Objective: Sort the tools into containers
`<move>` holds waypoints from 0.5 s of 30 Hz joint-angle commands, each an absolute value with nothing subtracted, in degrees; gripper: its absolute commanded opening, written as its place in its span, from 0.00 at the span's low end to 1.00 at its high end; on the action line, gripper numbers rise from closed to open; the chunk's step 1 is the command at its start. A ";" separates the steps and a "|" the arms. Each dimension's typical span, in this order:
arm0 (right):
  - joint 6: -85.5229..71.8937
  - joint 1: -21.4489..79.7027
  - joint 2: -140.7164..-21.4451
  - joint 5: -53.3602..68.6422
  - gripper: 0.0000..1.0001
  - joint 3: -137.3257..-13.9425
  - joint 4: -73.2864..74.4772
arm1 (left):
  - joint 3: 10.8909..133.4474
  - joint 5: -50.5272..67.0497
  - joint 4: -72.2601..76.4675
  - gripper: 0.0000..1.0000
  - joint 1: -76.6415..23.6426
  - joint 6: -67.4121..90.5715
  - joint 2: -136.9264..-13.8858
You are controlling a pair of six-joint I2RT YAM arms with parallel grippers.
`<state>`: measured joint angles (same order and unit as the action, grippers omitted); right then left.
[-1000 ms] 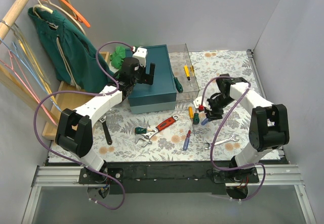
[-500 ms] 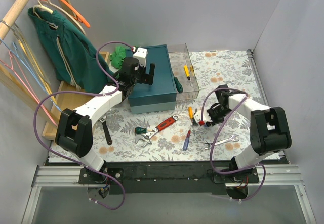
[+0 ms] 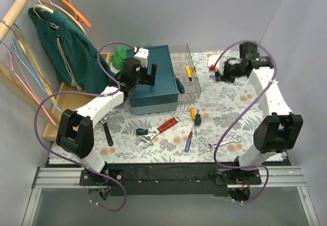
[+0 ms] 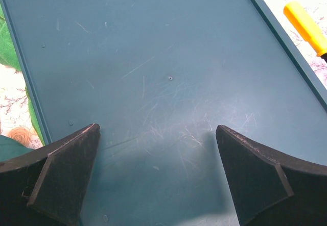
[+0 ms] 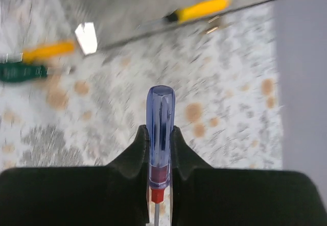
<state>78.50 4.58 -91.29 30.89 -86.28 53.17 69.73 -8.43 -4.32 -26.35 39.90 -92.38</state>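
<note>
**Blue-handled screwdriver** (image 5: 160,108): clamped low on its handle, near the red collar, by the right tool (image 5: 160,140). It is held in the air near the right side of the clear plastic box (image 3: 196,78).

**Hazards:** the right wrist view is smeared, which suggests speed, so the handle may slip or pivot in so short a grip. If brought in low, its free end could strike the box's thin wall and jolt the yellow-handled screwdriver (image 3: 188,73) lying inside.

**Clearance:** the box top is open, and the enclosure's side wall (image 3: 291,42) stands near the right arm. The left tool (image 4: 158,175), fingers apart and holding nothing, hovers over the adjoining teal box (image 4: 163,73).
</note>
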 commanded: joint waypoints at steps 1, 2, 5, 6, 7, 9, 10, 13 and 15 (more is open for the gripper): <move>43.96 4.48 -96.65 51.13 0.01 -102.89 56.08 | 70.58 -8.09 -4.22 0.98 -26.19 40.34 -92.37; 38.38 4.40 -98.33 53.50 0.01 -109.01 55.29 | 71.10 -8.17 -4.31 0.98 -26.19 40.34 -92.55; 17.00 4.39 -104.40 61.42 0.01 -115.03 48.89 | 71.72 -8.43 -4.48 0.98 -26.19 39.99 -92.64; 10.87 4.48 -105.20 64.74 0.01 -114.35 40.08 | 71.72 -8.61 -4.57 0.98 -26.19 39.82 -92.46; 3.07 4.48 -106.34 66.43 0.01 -112.52 34.68 | 71.63 -8.61 -4.57 0.98 -26.19 39.55 -92.37; -21.53 4.39 -106.61 69.07 0.01 -103.86 18.80 | 71.11 -9.14 -4.57 0.98 -26.19 39.20 -91.94; -27.80 4.57 -107.05 68.82 0.01 -101.89 4.97 | 71.02 -9.23 -4.66 0.98 -26.19 39.03 -91.76; -26.45 6.58 -112.30 66.27 0.01 -107.48 7.72 | 70.23 -9.32 -4.66 0.98 -26.19 38.41 -91.06; -26.90 7.38 -115.12 63.83 0.01 -110.46 9.74 | 69.87 -9.49 -4.57 0.98 -26.19 37.97 -90.97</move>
<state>-11.77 5.32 -111.50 63.18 -105.14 19.07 69.84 -8.49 -4.49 -26.35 39.40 -93.01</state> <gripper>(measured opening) 0.190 0.982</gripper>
